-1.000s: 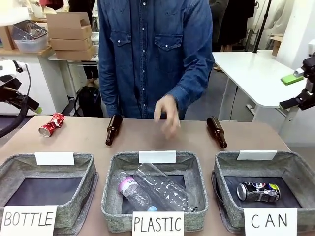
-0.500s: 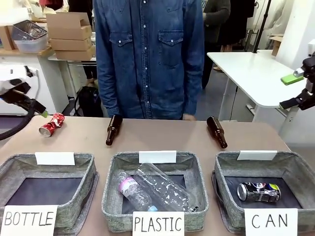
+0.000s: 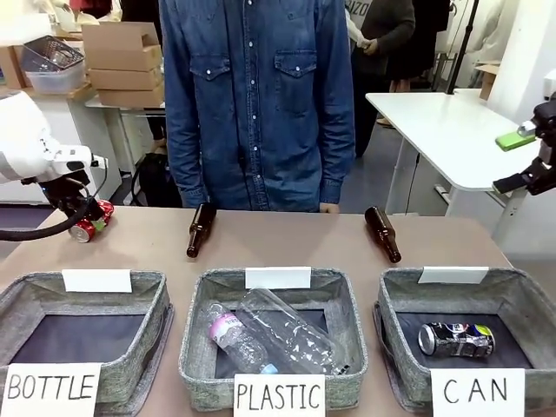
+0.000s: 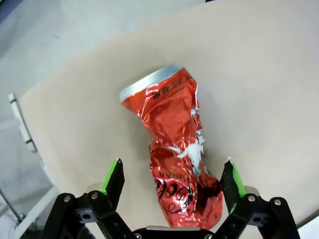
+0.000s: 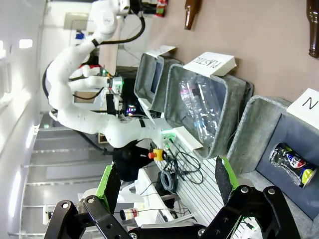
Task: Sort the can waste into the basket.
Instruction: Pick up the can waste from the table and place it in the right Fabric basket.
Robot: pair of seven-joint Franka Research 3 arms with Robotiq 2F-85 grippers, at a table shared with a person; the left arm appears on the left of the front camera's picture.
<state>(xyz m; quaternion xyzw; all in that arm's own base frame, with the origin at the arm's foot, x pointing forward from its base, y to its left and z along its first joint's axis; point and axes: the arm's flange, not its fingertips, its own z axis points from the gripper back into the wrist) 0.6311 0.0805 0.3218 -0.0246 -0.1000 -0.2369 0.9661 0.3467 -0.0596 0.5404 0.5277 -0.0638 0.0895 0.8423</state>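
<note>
Nearest us, at 5 o'clock on the table (image 3: 287,248), the CAN basket (image 3: 521,291) already holds the black-and-silver can (image 3: 456,338), lying on its side on the dark bottom, so we call this half done. Now the second one: out at 10 o'clock the red crushed can (image 4: 169,129) lies flat near the table's edge, and the left gripper (image 4: 172,172) hovers right over it, jaws spread wide, a green pad on either side of the can's crumpled lower end, with a gap showing on only one side and nothing gripped yet. We judge this the reach for the pick. Next it has to settle lower, squeeze across that dented waist, lift, and carry the can all the way across to 5 o'clock. The foil looks buckled and uneven, so the grip could slip or twist. What lies along that route? The PLASTIC bin (image 3: 195,347) at 6 o'clock with clear plastic bottles (image 3: 287,334) piled in it, so we want height there; the BOTTLE bin (image 3: 156,300) at 7 o'clock is off the path. Farther out, a brown glass bottle (image 3: 200,229) lies at 11 o'clock and a second brown glass bottle (image 3: 383,234) at 1 o'clock, easy to knock rolling. The right gripper (image 5: 167,174) hangs high at 3 o'clock, jaws apart and empty. At 12 o'clock the person (image 3: 261,104) stands close against the far edge.
</note>
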